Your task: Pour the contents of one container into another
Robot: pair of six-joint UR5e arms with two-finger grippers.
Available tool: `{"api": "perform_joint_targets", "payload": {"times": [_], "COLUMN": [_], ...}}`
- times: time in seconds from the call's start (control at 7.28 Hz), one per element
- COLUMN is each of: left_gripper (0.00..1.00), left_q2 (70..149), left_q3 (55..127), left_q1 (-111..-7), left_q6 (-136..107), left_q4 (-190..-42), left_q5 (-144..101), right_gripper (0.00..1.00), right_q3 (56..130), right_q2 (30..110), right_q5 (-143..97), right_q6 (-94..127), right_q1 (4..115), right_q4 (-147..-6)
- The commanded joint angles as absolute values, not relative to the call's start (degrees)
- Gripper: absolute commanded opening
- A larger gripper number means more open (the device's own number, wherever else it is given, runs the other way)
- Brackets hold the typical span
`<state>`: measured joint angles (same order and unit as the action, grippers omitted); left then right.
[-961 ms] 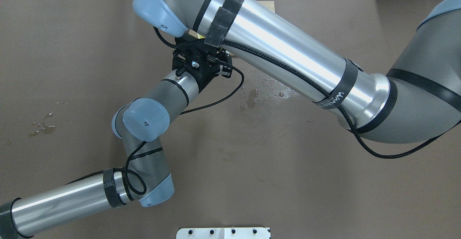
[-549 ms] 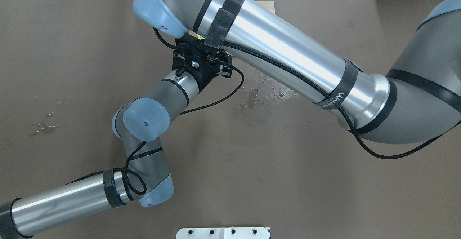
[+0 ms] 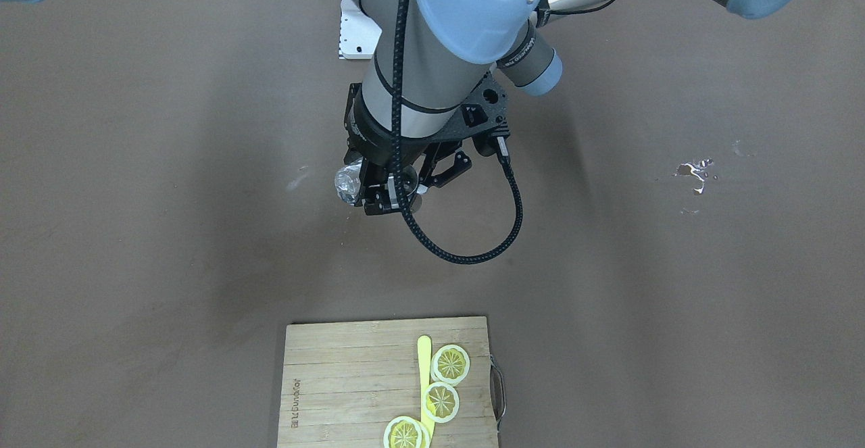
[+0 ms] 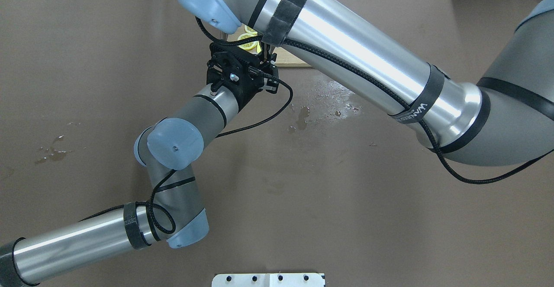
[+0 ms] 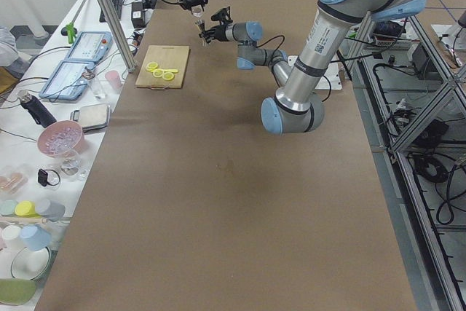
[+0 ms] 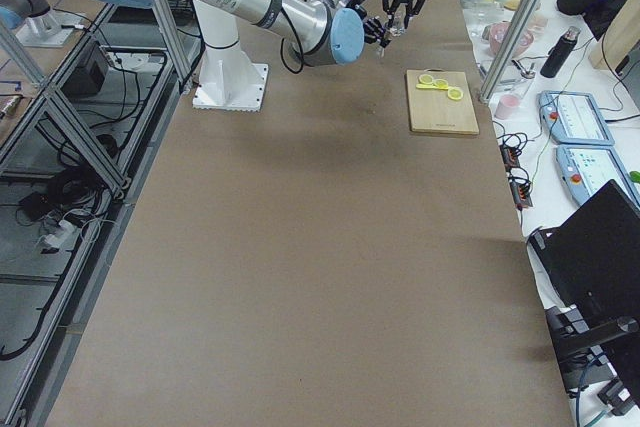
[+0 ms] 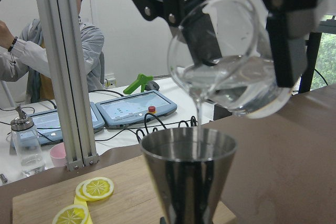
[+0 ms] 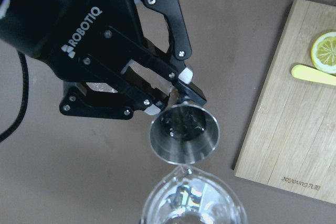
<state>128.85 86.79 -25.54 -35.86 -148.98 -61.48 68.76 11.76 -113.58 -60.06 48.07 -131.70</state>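
A steel conical cup (image 8: 185, 134) stands upright in my left gripper (image 8: 167, 94), which is shut on its lower part. Above it, a clear glass beaker (image 7: 231, 72) holding water is tilted spout-down, with my right gripper (image 7: 241, 40) shut on it. A thin stream of water (image 7: 198, 116) falls from the spout into the steel cup (image 7: 189, 177). In the front-facing view the beaker (image 3: 348, 184) shows beside the right gripper (image 3: 382, 194), with the left gripper (image 3: 436, 172) close by. In the overhead view the right arm hides both sets of fingertips.
A wooden cutting board (image 3: 351, 380) with lemon slices (image 3: 451, 363) and a yellow strip (image 3: 424, 367) lies just beyond the grippers. Water puddles (image 4: 303, 116) (image 3: 693, 171) spot the brown table. An operator (image 7: 31, 61) sits past the far edge, by tablets and a small bottle (image 7: 23, 148).
The right arm has swung to the right in the overhead view, uncovering the lemon slices and the board's edge. The left arm has stayed still.
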Motion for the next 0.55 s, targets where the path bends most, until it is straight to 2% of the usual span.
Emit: {"api": "perform_joint_targets", "payload": {"times": [0.0, 0.41], "left_gripper": [0.00, 0.00], "left_q2": [128.8, 128.8], "left_q3": [86.7, 86.7], "left_q1": [-25.6, -25.6], "left_q6": [-35.9, -35.9], "left_q4": [-149.0, -149.0], "left_q5": [-61.5, -61.4], "right_gripper": [0.00, 0.00], "right_q3": [72.3, 83.5], "right_q2": [14.7, 23.9], "right_q5": [-118.7, -125.4], "right_q6": [-59.9, -59.8], "right_q1": [51.7, 57.5], "right_q4": [-130.0, -126.8]}}
